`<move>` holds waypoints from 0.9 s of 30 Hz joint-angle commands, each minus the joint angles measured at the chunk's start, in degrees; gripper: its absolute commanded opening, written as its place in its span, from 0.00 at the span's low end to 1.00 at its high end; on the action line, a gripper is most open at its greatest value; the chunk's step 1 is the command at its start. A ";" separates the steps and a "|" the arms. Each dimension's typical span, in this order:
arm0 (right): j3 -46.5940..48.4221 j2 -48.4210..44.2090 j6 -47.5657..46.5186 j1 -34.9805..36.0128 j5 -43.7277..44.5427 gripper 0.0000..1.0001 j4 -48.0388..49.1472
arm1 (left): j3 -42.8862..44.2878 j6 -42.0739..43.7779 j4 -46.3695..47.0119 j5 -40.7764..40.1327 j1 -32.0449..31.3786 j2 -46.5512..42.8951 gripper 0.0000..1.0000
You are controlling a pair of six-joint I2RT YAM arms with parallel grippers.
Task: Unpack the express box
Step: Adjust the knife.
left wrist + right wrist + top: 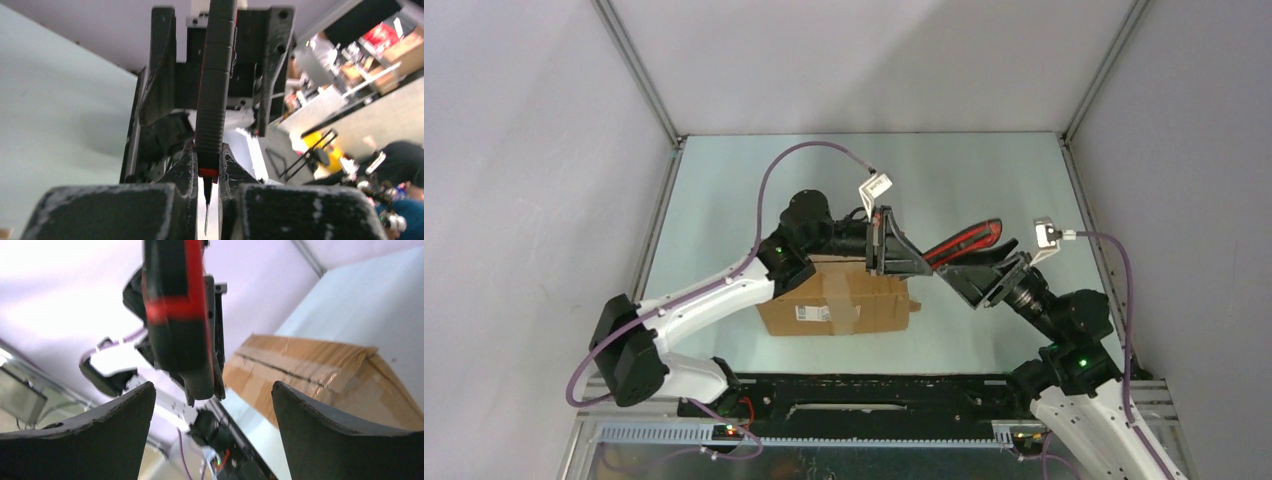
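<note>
Overhead, the left arm bends across the oblong brown corrugated cardboard express box [824, 300], which lies on the pale table [984, 170] under its wrist, tape over its top. The white shipping label [814, 313] is too small to read. The left gripper [919, 263] meets the right gripper [974, 266] at the red-and-black utility knife [969, 240]. From the left wrist, its fingers pinch the knife just behind the blade. From the right wrist, those fingers stand wide apart, clear of the handle, with the box beyond
</note>
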 commanded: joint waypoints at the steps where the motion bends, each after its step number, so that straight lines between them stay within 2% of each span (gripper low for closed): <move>1: -3.16 -0.23 5.39 0.22 12.71 0.86 12.54 | -0.63 -14.87 20.09 -7.63 -1.44 0.65 0.00; 4: -4.11 2.13 6.33 0.25 14.10 0.76 17.46 | 1.53 -15.49 17.85 -9.45 -3.15 1.85 0.00; 6: -4.16 4.98 6.95 0.33 11.92 0.63 22.20 | 2.89 -16.46 16.65 -9.68 -3.45 3.05 0.00; 7: -4.16 6.18 7.30 0.34 11.67 0.59 23.65 | 3.05 -17.04 17.32 -9.75 -3.46 3.43 0.00; 14: -5.52 4.12 6.62 1.16 14.72 0.58 24.94 | 1.83 -16.71 15.48 -11.57 -3.59 2.84 0.00; 19: -5.52 6.86 7.17 2.38 12.66 0.33 27.22 | 1.08 -16.53 16.63 -13.01 -3.68 2.53 0.00; 24: -5.55 8.56 6.20 4.12 13.10 0.30 28.48 | 2.72 -16.02 14.50 -11.00 -3.98 3.38 0.00; 27: -5.56 8.94 6.15 4.14 13.12 0.32 28.69 | 3.42 -15.05 11.80 -9.95 -3.99 3.25 0.00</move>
